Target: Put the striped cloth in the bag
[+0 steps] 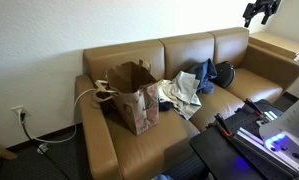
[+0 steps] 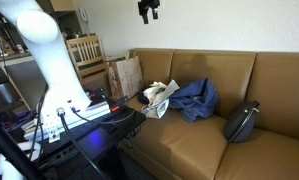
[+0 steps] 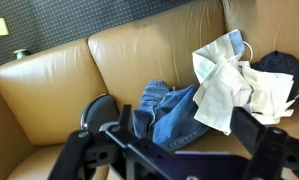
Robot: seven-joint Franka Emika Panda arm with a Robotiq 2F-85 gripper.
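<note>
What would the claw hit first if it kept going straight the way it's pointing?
Probably the blue cloth on the couch: in the wrist view it lies between the fingers of the open claw. The claw hangs high above, so depth is unclear, but nothing else shows in between.

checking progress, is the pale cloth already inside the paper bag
No, the pale cloth lies out on the sofa seat beside the paper bag, not in it.
</note>
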